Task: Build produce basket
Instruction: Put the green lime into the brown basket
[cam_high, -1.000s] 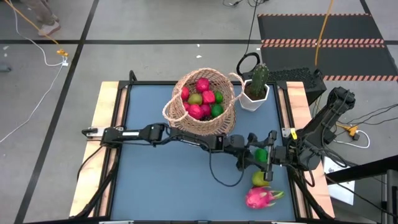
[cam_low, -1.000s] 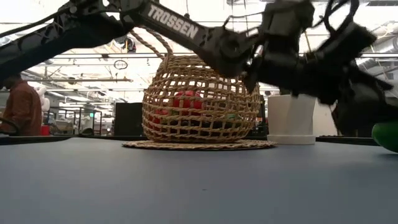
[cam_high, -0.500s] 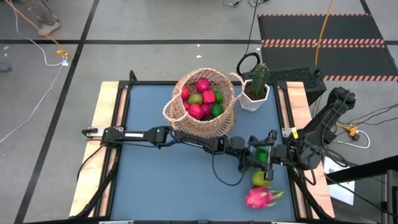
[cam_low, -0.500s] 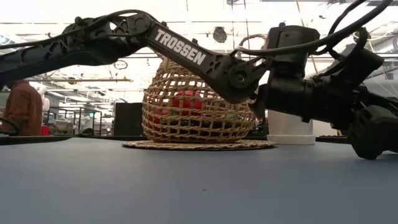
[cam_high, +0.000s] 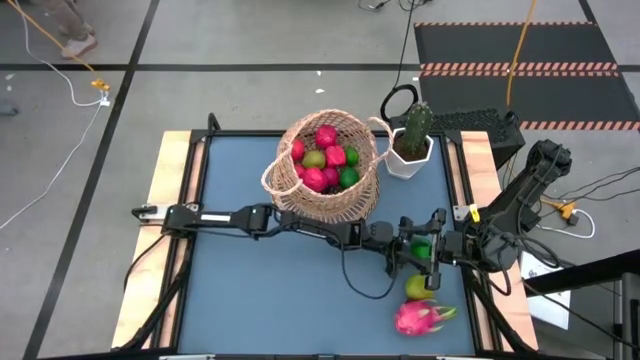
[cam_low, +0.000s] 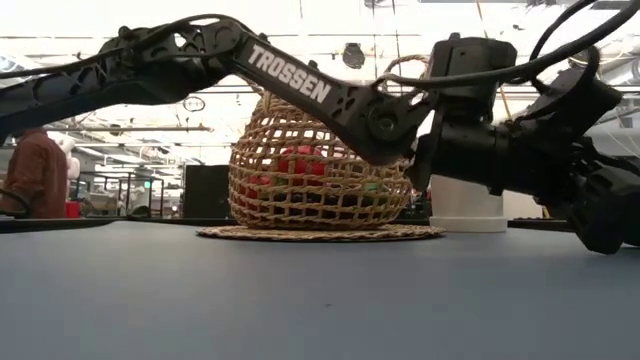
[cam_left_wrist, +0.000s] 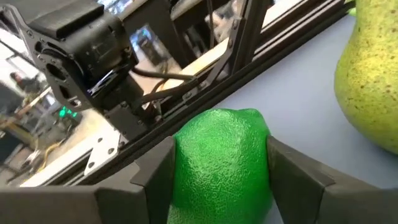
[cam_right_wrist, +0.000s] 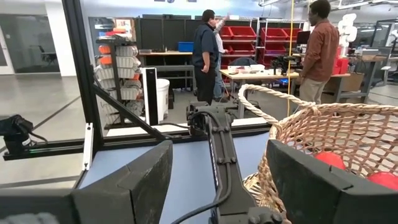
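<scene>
Low over the blue worktop (cam_high: 260, 290), the left claw (cam_high: 418, 252) is clamped on a green lime (cam_left_wrist: 221, 165) beside a pear (cam_high: 417, 288). Right claw (cam_right_wrist: 217, 186) is spread apart. Basket (cam_high: 325, 165) sits at the far side.

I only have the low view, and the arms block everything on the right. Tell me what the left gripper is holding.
Observer: The left wrist view shows the left gripper with a green lime clamped between its fingers.
Operator: Report what is still outside the basket.
Observer: From above, a yellow-green pear and a pink dragon fruit lie on the table's right side. They are apart from the basket and near where the right gripper waits, open.
</scene>
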